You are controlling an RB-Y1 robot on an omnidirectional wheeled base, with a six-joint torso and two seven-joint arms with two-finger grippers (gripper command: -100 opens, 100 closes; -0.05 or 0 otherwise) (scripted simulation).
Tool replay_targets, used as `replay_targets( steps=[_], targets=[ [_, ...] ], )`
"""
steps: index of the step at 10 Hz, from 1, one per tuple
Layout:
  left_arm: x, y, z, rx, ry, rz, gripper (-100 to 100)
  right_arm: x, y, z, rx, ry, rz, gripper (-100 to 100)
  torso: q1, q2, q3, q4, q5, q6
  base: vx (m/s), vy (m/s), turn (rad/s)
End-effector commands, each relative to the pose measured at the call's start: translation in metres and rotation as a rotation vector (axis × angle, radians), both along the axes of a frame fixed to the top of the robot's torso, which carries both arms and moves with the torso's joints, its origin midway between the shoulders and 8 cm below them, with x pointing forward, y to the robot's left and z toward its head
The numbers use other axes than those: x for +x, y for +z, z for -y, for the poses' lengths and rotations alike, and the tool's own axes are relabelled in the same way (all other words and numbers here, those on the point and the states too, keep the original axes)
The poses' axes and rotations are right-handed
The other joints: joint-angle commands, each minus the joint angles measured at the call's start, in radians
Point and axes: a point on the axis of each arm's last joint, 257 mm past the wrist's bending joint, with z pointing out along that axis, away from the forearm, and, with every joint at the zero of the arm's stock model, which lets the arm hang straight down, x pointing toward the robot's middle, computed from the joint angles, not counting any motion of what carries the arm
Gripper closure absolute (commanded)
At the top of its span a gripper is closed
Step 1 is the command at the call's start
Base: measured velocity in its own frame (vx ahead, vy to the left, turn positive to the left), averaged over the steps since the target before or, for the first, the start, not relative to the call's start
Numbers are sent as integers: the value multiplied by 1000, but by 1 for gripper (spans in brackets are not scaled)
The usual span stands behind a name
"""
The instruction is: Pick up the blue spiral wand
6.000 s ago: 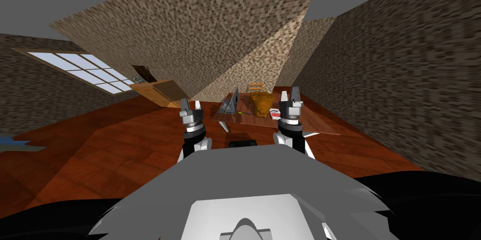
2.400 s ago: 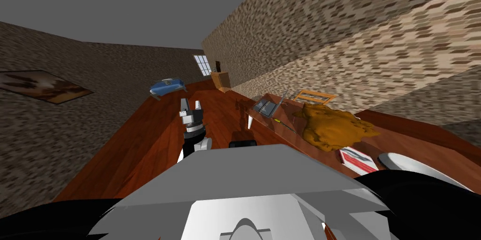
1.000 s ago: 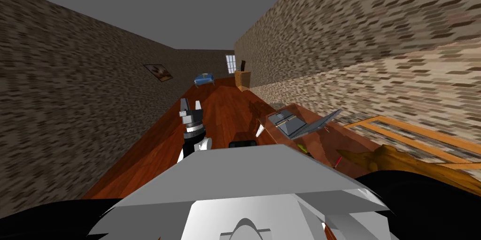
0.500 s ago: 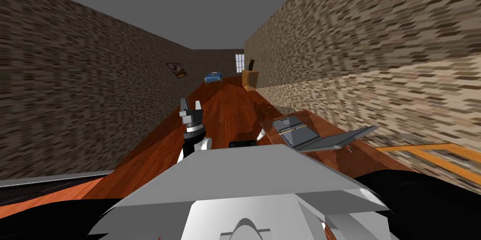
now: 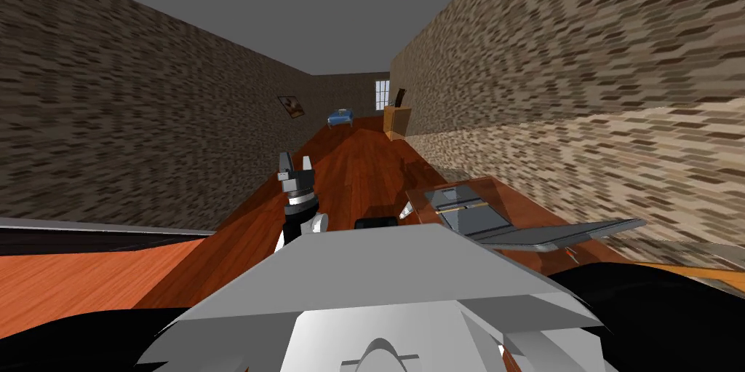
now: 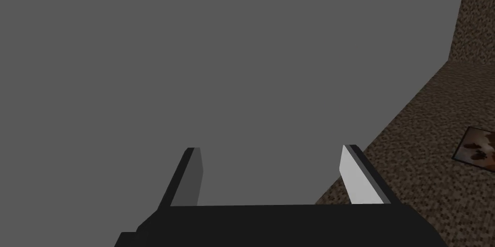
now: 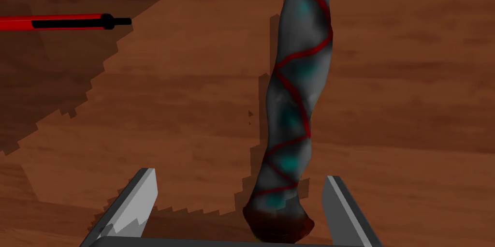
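Right claw [image 7: 240, 175]: fingers spread wide, holding nothing, low over the desk [image 7: 411, 89].
Wand [image 7: 295, 94]: grey-teal with a red spiral line, lying on the desk. Its dark end sits between the 2 fingers, nearer 1 of them, touching neither.
Red pen [image 7: 63, 21]: on the desk, well apart from the wand.
Left claw [image 6: 271, 148]: fingers apart, empty.

One bench [image 7: 411, 89], and on it, one spiral wand [image 7: 296, 104], grey with teal patches and red lines. One red-and-black pen [image 7: 63, 21] there too. One open laptop [image 5: 469, 216] at the bench's corner. Two arms: one left end effector [image 5: 297, 159] up, one right end effector [image 7: 239, 181] low over the bench. Down the room: one window [image 5: 382, 94], one wooden cabinet [image 5: 397, 121], one blue seat [image 5: 340, 117], one wall picture [image 5: 291, 104].
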Motion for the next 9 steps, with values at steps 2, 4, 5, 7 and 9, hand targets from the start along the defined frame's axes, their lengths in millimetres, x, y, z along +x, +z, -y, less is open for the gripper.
replay_targets(
  steps=[2,4,5,7,9],
  targets=[
    [0,0,0,0,0,0,0,-10,-7,2,1,-72,0,-100,2,2,2,1,0,1,-154,43,230],
    [0,0,0,0,0,0,0,-16,-12,3,1,-122,1,-100,2,3,2,1,1,0,-129,30,284],
    [0,0,0,0,0,0,0,-19,-15,3,1,-147,1,-100,1,2,1,1,0,2,-111,31,163],
    [0,0,0,0,0,0,0,-25,-20,3,1,-197,2,-100,2,1,1,0,0,0,-112,50,287],
    [0,0,0,0,0,0,0,-22,-17,4,0,-184,4,100,-1,-1,0,0,-1,2,-28,11,13]
  ],
)
